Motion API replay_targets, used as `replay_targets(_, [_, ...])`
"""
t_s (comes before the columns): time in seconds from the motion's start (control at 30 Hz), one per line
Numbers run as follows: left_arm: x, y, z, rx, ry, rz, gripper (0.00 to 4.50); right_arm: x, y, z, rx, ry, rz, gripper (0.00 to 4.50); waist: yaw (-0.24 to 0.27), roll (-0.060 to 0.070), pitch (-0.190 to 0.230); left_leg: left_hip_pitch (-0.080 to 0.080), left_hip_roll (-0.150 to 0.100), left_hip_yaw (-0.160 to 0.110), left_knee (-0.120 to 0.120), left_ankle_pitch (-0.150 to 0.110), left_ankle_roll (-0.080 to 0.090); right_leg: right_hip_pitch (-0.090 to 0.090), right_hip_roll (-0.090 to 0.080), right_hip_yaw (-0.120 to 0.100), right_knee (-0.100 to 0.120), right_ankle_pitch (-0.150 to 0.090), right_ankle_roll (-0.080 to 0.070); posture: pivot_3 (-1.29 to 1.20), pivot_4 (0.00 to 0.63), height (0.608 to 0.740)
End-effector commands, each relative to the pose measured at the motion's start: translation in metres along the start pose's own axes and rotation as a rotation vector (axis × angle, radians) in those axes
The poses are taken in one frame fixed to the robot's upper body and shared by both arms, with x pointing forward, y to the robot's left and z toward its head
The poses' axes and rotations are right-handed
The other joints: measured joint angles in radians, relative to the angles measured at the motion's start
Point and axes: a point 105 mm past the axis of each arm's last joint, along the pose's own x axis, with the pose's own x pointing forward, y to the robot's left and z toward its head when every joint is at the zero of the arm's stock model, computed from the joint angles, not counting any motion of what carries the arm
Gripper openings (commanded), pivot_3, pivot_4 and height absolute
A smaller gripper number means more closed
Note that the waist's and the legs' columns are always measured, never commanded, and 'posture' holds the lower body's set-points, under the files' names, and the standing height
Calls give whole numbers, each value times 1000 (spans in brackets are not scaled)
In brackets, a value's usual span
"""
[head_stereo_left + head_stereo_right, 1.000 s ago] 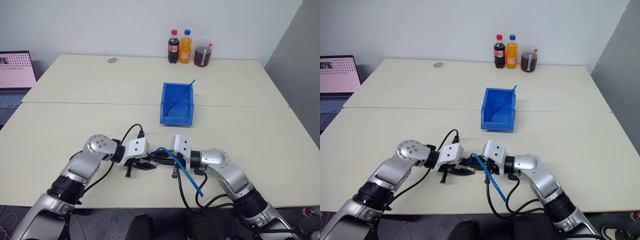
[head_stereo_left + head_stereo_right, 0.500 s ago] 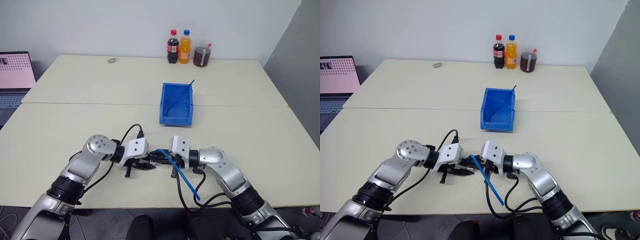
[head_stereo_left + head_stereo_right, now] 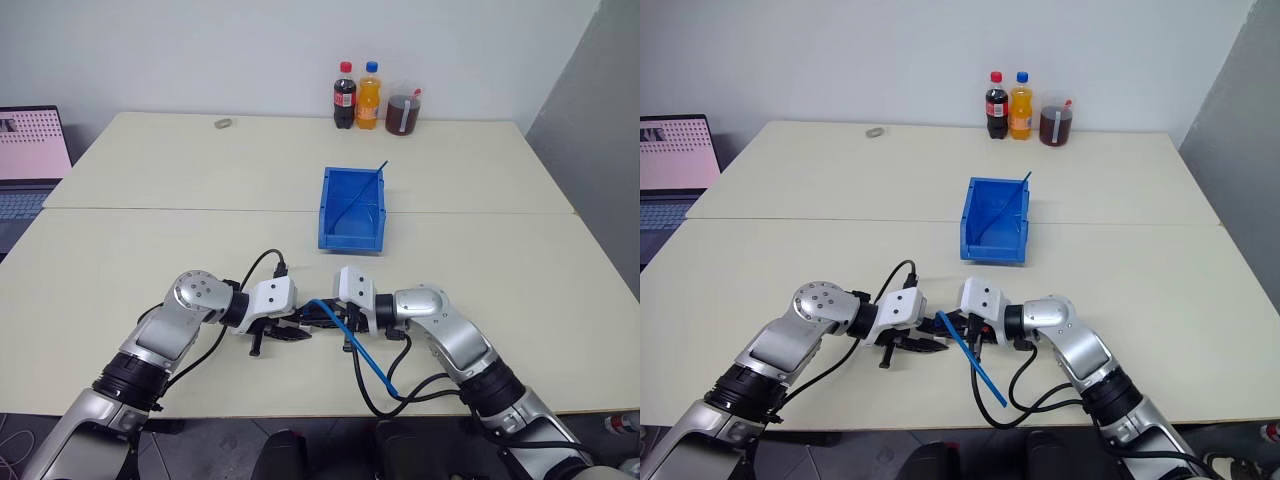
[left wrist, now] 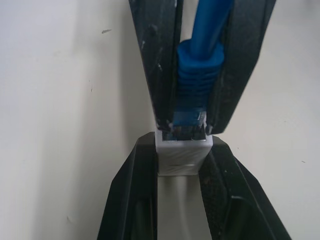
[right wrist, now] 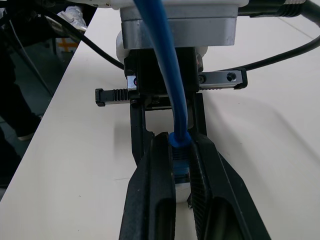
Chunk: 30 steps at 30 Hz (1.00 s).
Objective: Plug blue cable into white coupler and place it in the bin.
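Note:
Near the table's front edge my two grippers meet tip to tip. My left gripper (image 3: 300, 333) is shut on the white coupler (image 4: 182, 159), a small white block between its fingers. My right gripper (image 3: 320, 318) is shut on the ribbed boot of the blue cable (image 4: 197, 85). The clear plug sits right at the coupler's opening, and how deep it sits I cannot tell. The rest of the cable (image 3: 362, 348) slants toward the table's front edge and ends short of it. The bin (image 3: 350, 240) stands open-topped behind the grippers, at mid-table.
A thin dark-blue strand (image 3: 373, 180) leans inside the bin. Two soda bottles (image 3: 345, 95) and a jar of dark liquid (image 3: 404, 111) stand at the table's back edge, with a small grey ring (image 3: 224, 123) further left. A laptop (image 3: 30, 150) sits at far left.
My right wrist has turned a little, and the cable's hanging tail has swung slightly leftward. The left arm has kept still, and both grips are unchanged.

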Motion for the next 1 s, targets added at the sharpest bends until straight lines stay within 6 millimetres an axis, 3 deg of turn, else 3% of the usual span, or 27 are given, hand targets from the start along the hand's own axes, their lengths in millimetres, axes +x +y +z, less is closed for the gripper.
replay_targets(0.03, [7,-10,-9,-24,30,-39,800,11,23,-31,65,139,112,111,0,1,-1,0,0,0,0,0,0,0,0,0,0,0,0,0,150,740])
replay_targets(0.27, [8,-11,-9,-30,25,-31,800,14,35,-43,110,191,140,111,-2,7,-13,1,0,0,0,0,0,1,1,0,0,-1,1,0,150,740])
replay_targets(0.57, [10,-10,-8,-30,17,-19,799,23,32,-39,336,80,84,110,-7,6,-23,4,0,0,-1,0,0,3,4,1,0,-4,1,0,150,740])
replay_targets(1.0, [12,-10,-9,-35,9,-3,799,25,44,-49,274,56,88,110,-7,8,-27,5,0,0,-1,-1,1,3,4,1,0,-5,0,0,150,740])
